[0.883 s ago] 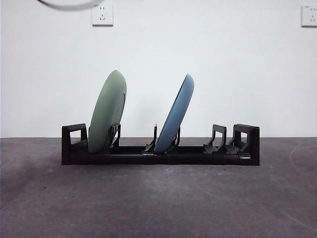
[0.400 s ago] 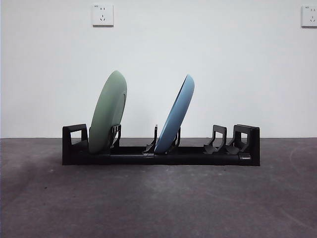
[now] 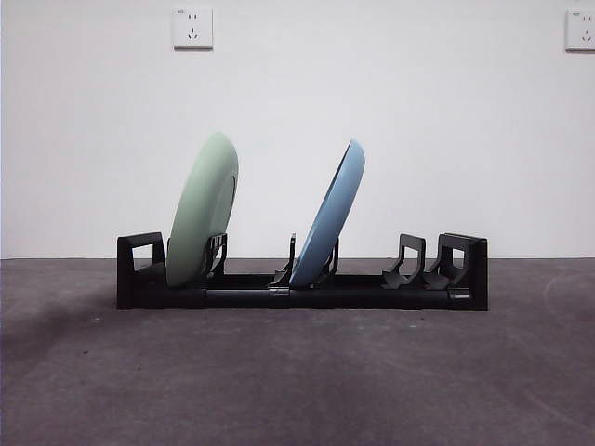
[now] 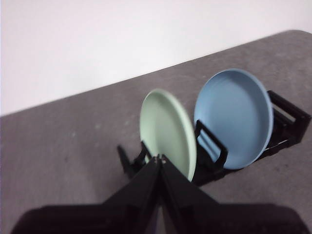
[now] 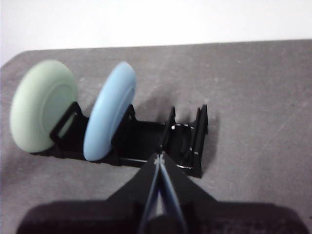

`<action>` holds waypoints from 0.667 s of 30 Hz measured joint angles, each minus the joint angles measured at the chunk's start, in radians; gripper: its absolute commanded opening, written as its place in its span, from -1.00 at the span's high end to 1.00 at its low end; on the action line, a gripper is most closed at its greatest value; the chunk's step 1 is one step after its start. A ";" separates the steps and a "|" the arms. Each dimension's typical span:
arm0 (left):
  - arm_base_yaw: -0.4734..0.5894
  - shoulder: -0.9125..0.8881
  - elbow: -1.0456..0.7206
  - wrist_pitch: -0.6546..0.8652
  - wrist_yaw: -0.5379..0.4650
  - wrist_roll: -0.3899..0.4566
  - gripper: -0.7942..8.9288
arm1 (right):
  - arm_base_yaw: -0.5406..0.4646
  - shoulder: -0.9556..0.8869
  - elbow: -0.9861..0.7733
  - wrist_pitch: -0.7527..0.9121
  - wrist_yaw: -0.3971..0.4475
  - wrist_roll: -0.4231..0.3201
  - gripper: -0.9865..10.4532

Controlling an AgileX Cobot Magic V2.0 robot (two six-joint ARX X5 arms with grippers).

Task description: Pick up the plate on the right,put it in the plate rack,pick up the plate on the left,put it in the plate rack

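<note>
Rack [image 3: 302,295]: sitting on the table [image 3: 297,381], near its far edge, lengthwise before the wall.
Green plate [image 3: 203,210]: standing on edge in the slot beside the rack's left end, leaning right.
Blue plate [image 3: 329,216]: standing in the middle slot, leaning right, apart from the green one.
Right-end slots: holding nothing.
Left gripper [image 4: 160,158]: hanging above the table, off the plates, jaws pressed together.
Right gripper [image 5: 158,160]: hanging clear of the rack, jaws pressed together, gripping nothing.
</note>
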 measured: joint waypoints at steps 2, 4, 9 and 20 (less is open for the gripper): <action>0.009 -0.077 -0.087 0.021 -0.004 -0.028 0.85 | 0.000 -0.040 -0.070 0.039 0.008 0.000 0.84; 0.009 -0.134 -0.145 0.031 -0.010 -0.046 0.85 | 0.000 -0.070 -0.114 0.062 0.009 0.000 0.84; 0.009 -0.190 -0.169 0.021 -0.024 -0.061 0.84 | 0.000 -0.059 -0.126 0.082 0.010 0.003 0.83; 0.009 -0.117 -0.169 0.005 -0.026 -0.068 0.84 | 0.000 -0.051 -0.126 0.076 0.010 0.008 0.83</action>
